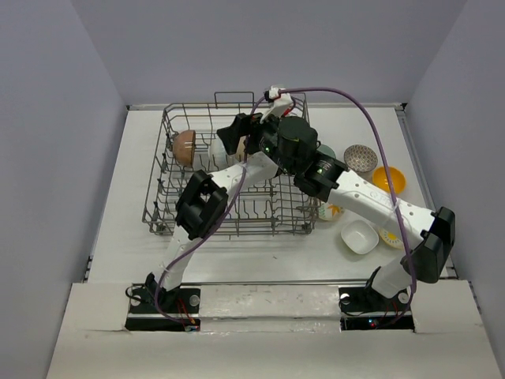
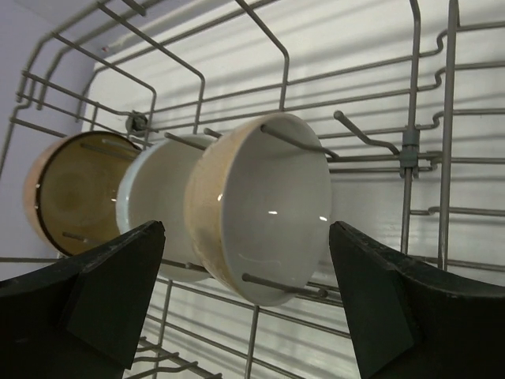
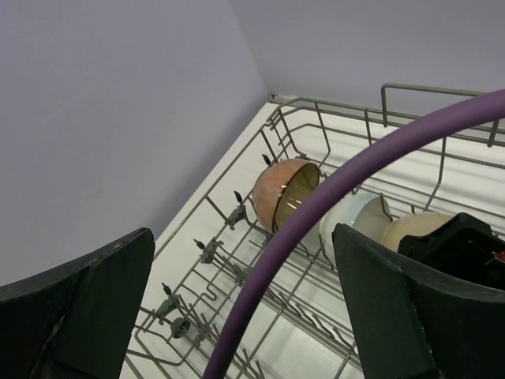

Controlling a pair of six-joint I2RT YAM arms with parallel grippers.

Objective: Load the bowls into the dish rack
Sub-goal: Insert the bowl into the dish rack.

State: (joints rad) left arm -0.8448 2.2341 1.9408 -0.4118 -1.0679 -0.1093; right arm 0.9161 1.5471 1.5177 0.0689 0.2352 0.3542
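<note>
White tabletop [image 1: 134,158] under lilac walls [image 1: 47,158], with the dish rack [image 1: 158,197] left of centre. On edge between its far tines [image 2: 359,130], three glossy bowls packed close: brown bowl [image 2: 75,193], white bowl [image 2: 154,197], cream bowl [image 2: 260,205]. Left gripper [image 2: 246,229] just before the cream bowl and right gripper [image 3: 243,233] above the rack, both wide open and empty; risks knocking that bowl loose or snagging the purple cable [image 3: 316,197] on withdrawal, with an orange-yellow bowl [image 1: 389,180] and others loose at right.

One dish rack [image 1: 160,178], three bowls [image 2: 260,205] inside, six outside.
</note>
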